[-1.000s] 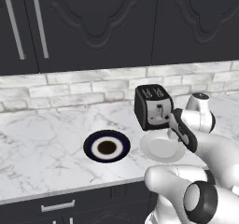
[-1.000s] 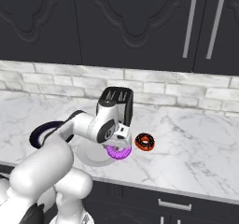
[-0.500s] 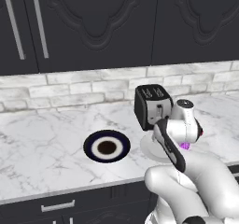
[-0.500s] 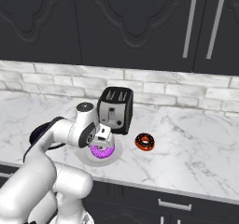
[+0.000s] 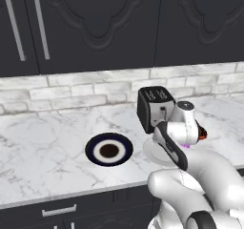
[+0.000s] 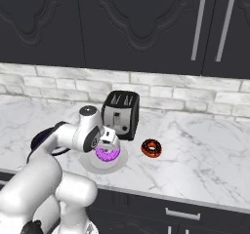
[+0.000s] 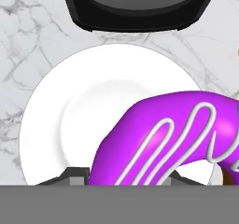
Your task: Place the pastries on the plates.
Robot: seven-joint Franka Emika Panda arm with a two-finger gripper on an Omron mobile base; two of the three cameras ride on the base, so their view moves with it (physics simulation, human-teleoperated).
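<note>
One purple donut (image 7: 172, 134) is pinched in the end effector (image 6: 108, 148), right above the white plate (image 7: 60, 111) by the black toaster (image 6: 121, 113). Red-orange donut (image 6: 152, 147) lies beside the toaster on the worktop (image 6: 205, 150).

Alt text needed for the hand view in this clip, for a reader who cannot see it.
A purple-iced donut with white squiggles, held in the shut gripper, hangs close over a plain white plate on a marble counter. The black toaster stands just beyond the plate.
</note>
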